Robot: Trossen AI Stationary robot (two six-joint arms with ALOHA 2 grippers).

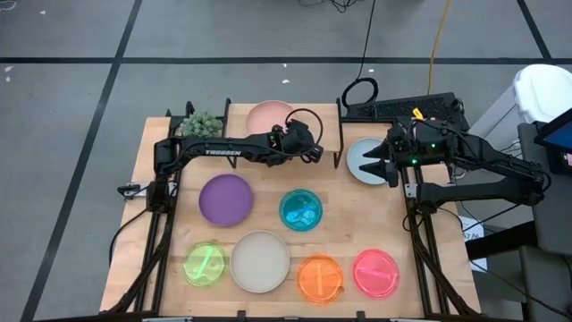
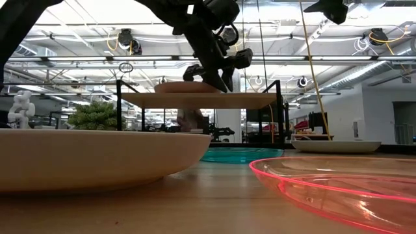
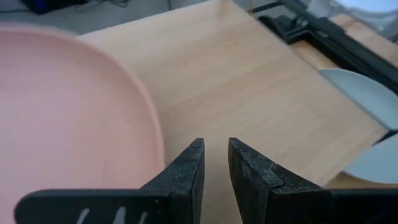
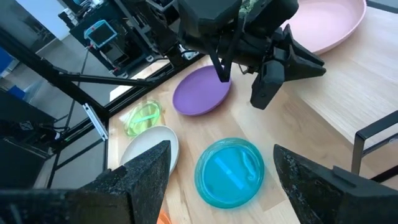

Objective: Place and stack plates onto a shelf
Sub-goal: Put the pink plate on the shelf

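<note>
A pale pink plate (image 1: 266,116) lies flat on the left part of the light-wood shelf (image 1: 329,134) at the table's far side. My left gripper (image 3: 214,162) slants down over the shelf just right of that plate (image 3: 68,118), with a narrow gap between its fingers and nothing in it. A grey-blue plate (image 1: 359,161) rests on the table right of the shelf. My right gripper (image 4: 221,180) hangs wide open, high above it. Purple (image 1: 225,199), blue (image 1: 301,210), green (image 1: 205,265), cream (image 1: 260,260), orange (image 1: 320,278) and hot pink (image 1: 375,273) plates lie on the tabletop nearer me. My left gripper has one finger (image 3: 183,171) right beside the pink plate's rim (image 3: 157,134). Whether it touches the rim I cannot tell. Bare shelf wood shows through the gap between the fingers.
A small green plant (image 1: 201,123) stands left of the shelf. The shelf's dark metal posts (image 2: 281,104) rise at its corners. The right half of the shelf top (image 3: 249,74) is bare wood. Dark gear and cables (image 1: 402,107) sit behind the table's far right.
</note>
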